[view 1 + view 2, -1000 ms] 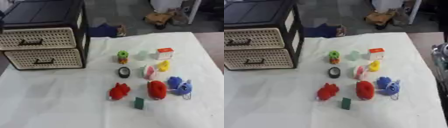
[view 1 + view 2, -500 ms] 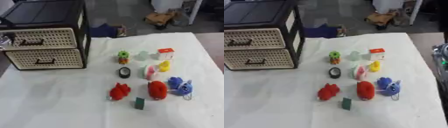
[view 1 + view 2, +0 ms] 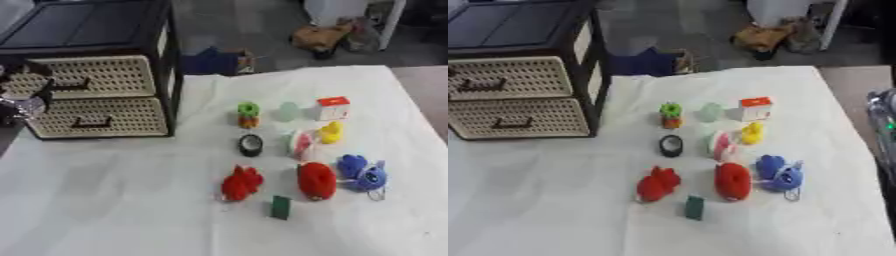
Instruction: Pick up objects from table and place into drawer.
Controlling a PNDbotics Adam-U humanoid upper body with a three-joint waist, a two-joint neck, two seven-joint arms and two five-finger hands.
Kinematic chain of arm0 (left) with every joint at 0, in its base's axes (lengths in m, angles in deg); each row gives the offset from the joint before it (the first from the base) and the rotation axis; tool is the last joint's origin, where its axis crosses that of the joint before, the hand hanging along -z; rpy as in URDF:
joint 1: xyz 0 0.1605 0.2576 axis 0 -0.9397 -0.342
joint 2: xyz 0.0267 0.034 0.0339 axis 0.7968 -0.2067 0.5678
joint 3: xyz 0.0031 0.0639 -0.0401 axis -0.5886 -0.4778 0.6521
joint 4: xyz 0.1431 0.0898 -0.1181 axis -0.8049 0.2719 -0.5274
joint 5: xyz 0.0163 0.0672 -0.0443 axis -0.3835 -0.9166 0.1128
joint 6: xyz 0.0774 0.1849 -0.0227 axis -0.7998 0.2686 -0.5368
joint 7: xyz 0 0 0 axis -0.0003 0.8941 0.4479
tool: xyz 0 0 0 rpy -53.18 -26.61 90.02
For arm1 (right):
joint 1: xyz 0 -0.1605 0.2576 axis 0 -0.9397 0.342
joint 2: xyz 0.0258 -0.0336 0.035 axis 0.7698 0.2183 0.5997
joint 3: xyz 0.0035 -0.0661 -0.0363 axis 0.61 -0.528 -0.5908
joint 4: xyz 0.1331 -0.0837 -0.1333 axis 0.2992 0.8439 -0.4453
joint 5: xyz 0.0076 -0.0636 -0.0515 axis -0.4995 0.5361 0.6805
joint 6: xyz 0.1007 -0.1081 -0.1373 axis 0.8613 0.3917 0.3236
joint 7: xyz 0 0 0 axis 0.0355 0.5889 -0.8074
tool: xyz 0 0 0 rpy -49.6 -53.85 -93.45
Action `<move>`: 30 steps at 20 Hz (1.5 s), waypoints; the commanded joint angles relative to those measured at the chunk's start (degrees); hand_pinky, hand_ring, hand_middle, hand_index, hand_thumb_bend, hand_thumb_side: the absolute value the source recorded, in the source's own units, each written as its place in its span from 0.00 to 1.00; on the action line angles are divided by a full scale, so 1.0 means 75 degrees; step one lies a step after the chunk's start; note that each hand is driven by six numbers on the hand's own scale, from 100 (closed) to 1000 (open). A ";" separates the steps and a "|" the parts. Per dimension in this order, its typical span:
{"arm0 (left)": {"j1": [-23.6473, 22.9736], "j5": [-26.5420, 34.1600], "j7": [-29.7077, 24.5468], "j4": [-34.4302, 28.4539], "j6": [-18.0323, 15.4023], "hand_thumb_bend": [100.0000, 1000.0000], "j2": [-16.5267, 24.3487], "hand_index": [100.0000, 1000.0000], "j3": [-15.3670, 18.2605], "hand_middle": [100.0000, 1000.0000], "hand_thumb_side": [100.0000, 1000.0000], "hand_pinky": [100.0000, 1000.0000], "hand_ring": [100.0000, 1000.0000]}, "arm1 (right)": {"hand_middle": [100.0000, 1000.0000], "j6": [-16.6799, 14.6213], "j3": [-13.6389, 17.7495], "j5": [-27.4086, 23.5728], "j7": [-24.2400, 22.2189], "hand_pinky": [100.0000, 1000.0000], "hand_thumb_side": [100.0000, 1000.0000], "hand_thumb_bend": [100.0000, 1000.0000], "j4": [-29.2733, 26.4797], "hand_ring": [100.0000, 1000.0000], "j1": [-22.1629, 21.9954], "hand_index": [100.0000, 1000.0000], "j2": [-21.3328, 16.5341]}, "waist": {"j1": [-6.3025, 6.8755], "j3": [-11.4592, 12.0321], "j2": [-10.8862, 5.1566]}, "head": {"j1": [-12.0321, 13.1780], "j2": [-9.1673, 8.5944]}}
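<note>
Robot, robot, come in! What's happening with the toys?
Left hand at top drawer handle. Drawers shut. Toys untouched on table. Nothing blocking.

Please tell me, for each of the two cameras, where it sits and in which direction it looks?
Left eye view: sits in the head, looks down at the table; the drawer unit is upper left, the toys centre right. The left hand shows at the left edge by the drawers.
Right eye view: same head, set slightly to the right, same downward look. A part of the right arm shows at the right edge; no hand shows.
Both share the drawer unit, the red toy and the yellow duck.
</note>
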 commanded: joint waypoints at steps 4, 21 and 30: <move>0.0410 -0.0247 0.0139 0.0548 -0.0212 0.00 -0.0008 0.88 -0.0068 0.00 1.00 0.00 0.00 | 0.68 -0.0009 0.0013 -0.0011 -0.0031 0.57 1.00 0.00 -0.0104 0.69 0.0062 0.84 -0.0216 | -0.0012 0.0005 -0.0132 | 0.0035 -0.0052; 0.1899 -0.0479 -0.0460 0.3377 -0.1216 0.00 -0.1135 0.85 0.0026 0.00 1.00 0.00 0.00 | 0.68 0.0004 0.0020 -0.0020 -0.0033 0.57 1.00 0.00 -0.0104 0.70 0.0023 0.84 -0.0251 | 0.0004 -0.0029 -0.0096 | 0.0073 -0.0092; 0.2137 -0.0491 -0.0500 0.3943 -0.1298 0.00 -0.1423 0.95 -0.0006 0.00 1.00 0.00 0.00 | 0.68 0.0004 0.0036 -0.0042 -0.0003 0.57 1.00 0.00 -0.0104 0.70 0.0016 0.84 -0.0267 | 0.0002 -0.0065 -0.0049 | 0.0119 -0.0108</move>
